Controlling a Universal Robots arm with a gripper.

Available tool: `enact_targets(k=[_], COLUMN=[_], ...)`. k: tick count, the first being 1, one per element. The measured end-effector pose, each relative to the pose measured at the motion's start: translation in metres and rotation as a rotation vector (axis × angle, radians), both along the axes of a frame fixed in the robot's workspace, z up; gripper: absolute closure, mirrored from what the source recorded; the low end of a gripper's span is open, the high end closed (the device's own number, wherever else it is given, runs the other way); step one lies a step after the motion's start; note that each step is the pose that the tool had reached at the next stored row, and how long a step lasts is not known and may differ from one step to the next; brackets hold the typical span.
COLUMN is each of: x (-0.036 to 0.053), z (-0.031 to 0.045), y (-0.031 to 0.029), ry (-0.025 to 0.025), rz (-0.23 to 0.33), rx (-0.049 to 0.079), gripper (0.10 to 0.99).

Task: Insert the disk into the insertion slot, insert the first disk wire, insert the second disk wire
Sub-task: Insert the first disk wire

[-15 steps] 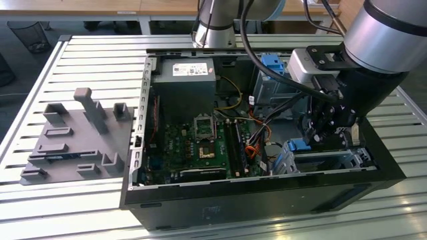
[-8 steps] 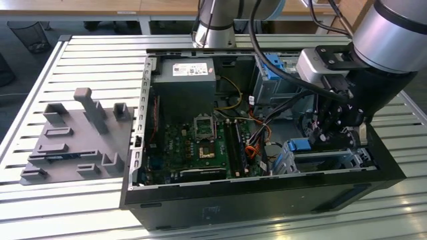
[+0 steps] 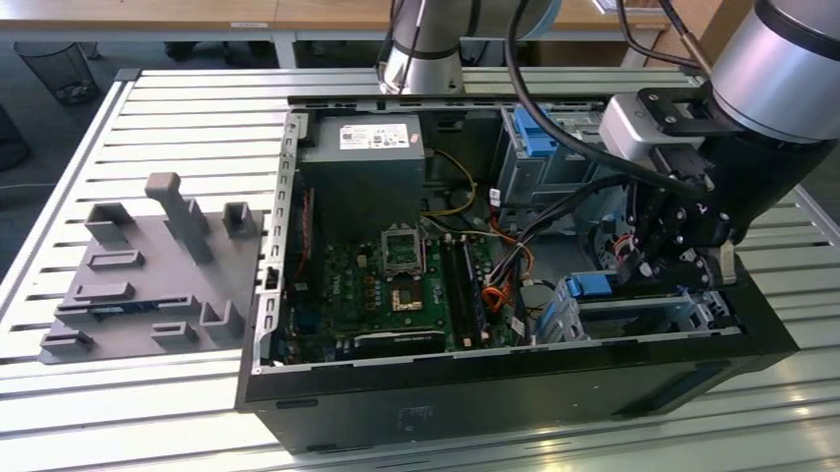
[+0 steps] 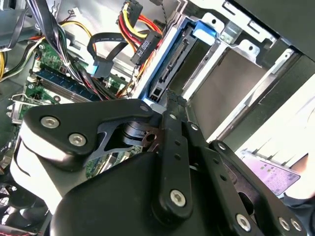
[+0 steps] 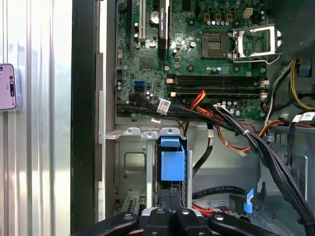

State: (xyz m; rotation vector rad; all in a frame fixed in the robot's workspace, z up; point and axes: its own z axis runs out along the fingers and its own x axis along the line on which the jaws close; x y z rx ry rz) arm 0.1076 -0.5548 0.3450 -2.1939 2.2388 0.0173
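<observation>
The disk (image 4: 172, 61) stands on edge inside the insertion slot (image 4: 231, 73), a silver metal cage at the case's front corner. Its blue carrier tab (image 5: 172, 160) sticks out of the cage (image 5: 130, 162), and in the exterior view the tab (image 3: 591, 287) shows at the cage (image 3: 656, 317). My gripper (image 4: 170, 101) is shut, holds nothing, and its tip sits at the disk's connector end. In the exterior view my gripper (image 3: 670, 270) hangs just above the cage. A black flat wire with a blue plug (image 4: 98, 69) and a red-yellow wire bundle with a black plug (image 4: 145, 46) lie loose beside the disk.
The open case holds a green motherboard (image 3: 393, 285), a grey power supply (image 3: 361, 167) and a taller bay with a blue bracket (image 3: 538, 138). Loose cables (image 5: 236, 128) cross between board and cage. A grey fixture plate (image 3: 145, 275) lies on the slatted table at the exterior view's left.
</observation>
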Motion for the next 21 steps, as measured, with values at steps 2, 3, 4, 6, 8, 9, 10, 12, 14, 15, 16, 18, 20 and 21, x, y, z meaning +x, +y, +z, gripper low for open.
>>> enact_targets(k=[2, 3, 4, 6, 8, 9, 10, 12, 14, 15, 16, 18, 20, 21], x=[0.0, 0.0, 0.0, 0.0, 0.0, 0.0, 0.0002, 0.002, 0.0048, 0.0062, 0.0073, 0.0082, 0.009, 0.0094], z=[0.0038, 0.0064, 0.0091, 0.0136, 0.0163, 0.0165, 0.0164, 0.0167, 0.0166, 0.0166, 0.0166, 0.0165, 0.0165, 0.0165], y=[0.0001, 0.0002, 0.0002, 0.0003, 0.0006, 0.0008, 0.0009, 0.001, 0.0011, 0.0012, 0.0013, 0.0022, 0.0035, 0.0042], ry=[0.0, 0.0, 0.0, 0.0, 0.0, 0.0, 0.0, 0.0, 0.0, 0.0, 0.0, 0.0, 0.0, 0.0], rz=[0.0, 0.0, 0.0, 0.0, 0.0, 0.0, 0.0, 0.0, 0.0, 0.0, 0.0, 0.0, 0.0, 0.0], rx=[0.0, 0.0, 0.0, 0.0, 0.0, 0.0, 0.001, 0.001, 0.002, 0.002, 0.003, 0.003, 0.003, 0.003], gripper=[0.98, 0.98, 0.98, 0.98, 0.98, 0.98, 0.98, 0.98, 0.98, 0.98, 0.98, 0.98, 0.98, 0.98])
